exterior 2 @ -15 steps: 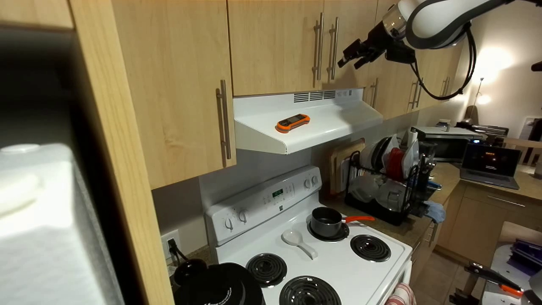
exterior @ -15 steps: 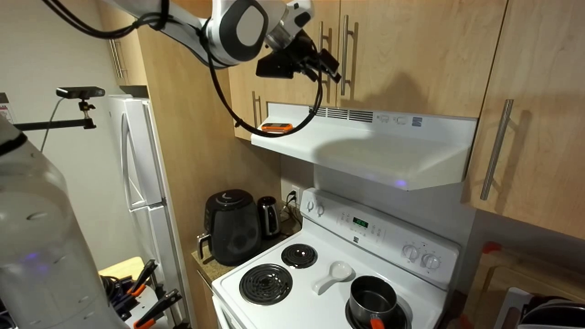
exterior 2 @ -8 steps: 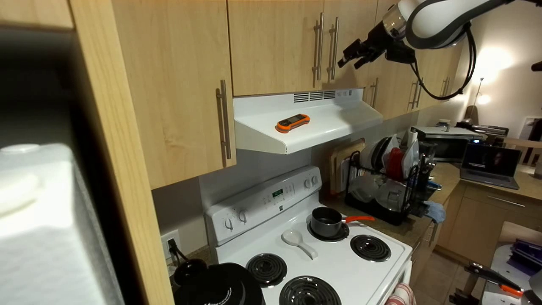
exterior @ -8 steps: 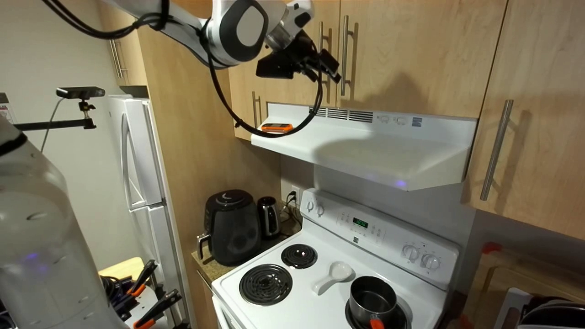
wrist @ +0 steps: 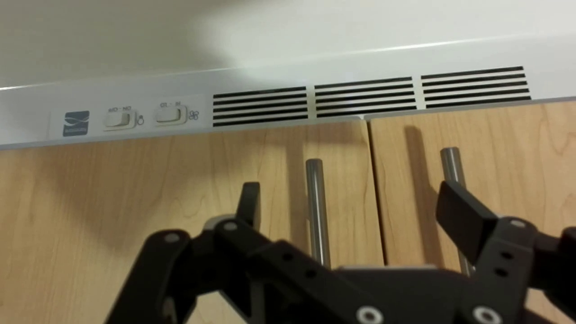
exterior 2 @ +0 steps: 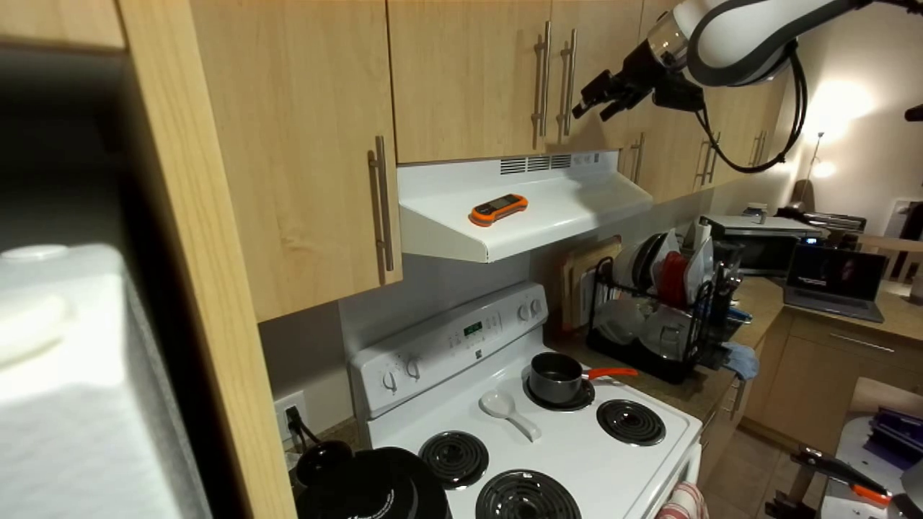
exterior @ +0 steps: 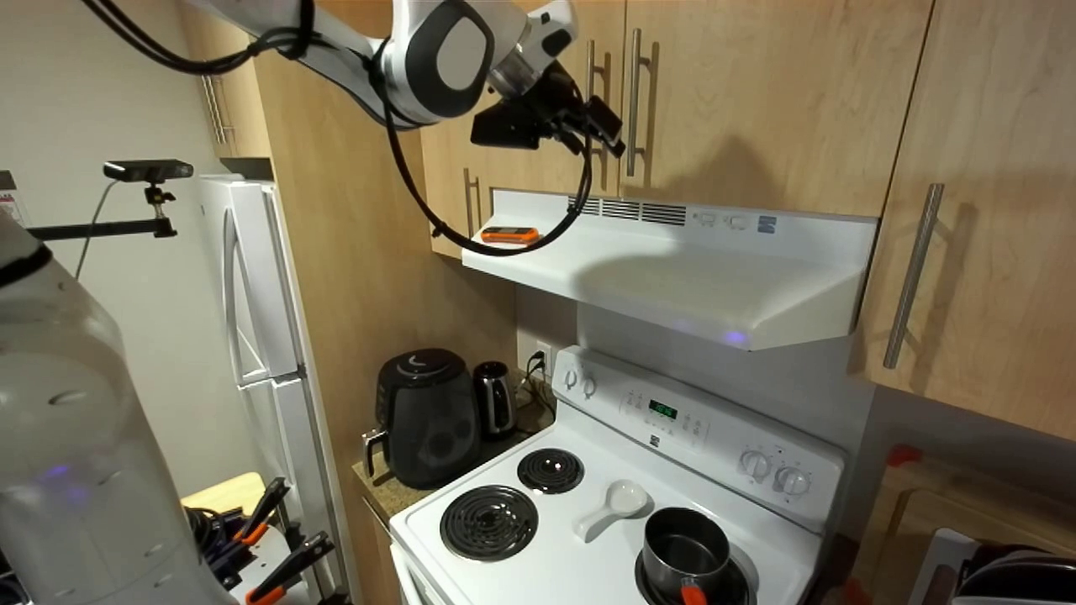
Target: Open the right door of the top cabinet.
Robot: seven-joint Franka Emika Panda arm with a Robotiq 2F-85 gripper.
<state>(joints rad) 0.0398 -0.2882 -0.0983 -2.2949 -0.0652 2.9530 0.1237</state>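
Observation:
The top cabinet [exterior 2: 469, 79] hangs above the range hood, both doors shut. Its right door [exterior: 773, 92] also shows in the exterior view [exterior 2: 606, 43] and at the left of the upside-down wrist view [wrist: 112, 193]. The right door's metal bar handle [exterior: 634, 101] also shows in the wrist view [wrist: 317, 211]. My gripper [exterior 2: 593, 112] is open and empty in front of the doors near the handles. In the wrist view the right door's handle appears between the open fingers [wrist: 355, 207]. One finger overlaps the left door's handle [wrist: 451, 162]. I see no contact.
The white range hood [exterior: 672, 260] juts out below the cabinet, with an orange device [exterior 2: 498, 209] on it. The stove [exterior 2: 577, 461] below holds a pot [exterior 2: 555, 378] and a spoon rest [exterior 2: 508, 412]. A longer single-door cabinet [exterior: 992, 210] stands beside. My cable [exterior: 437, 218] hangs in a loop.
My gripper has moved very slightly down and a little to the left in both exterior views. The doors have not moved.

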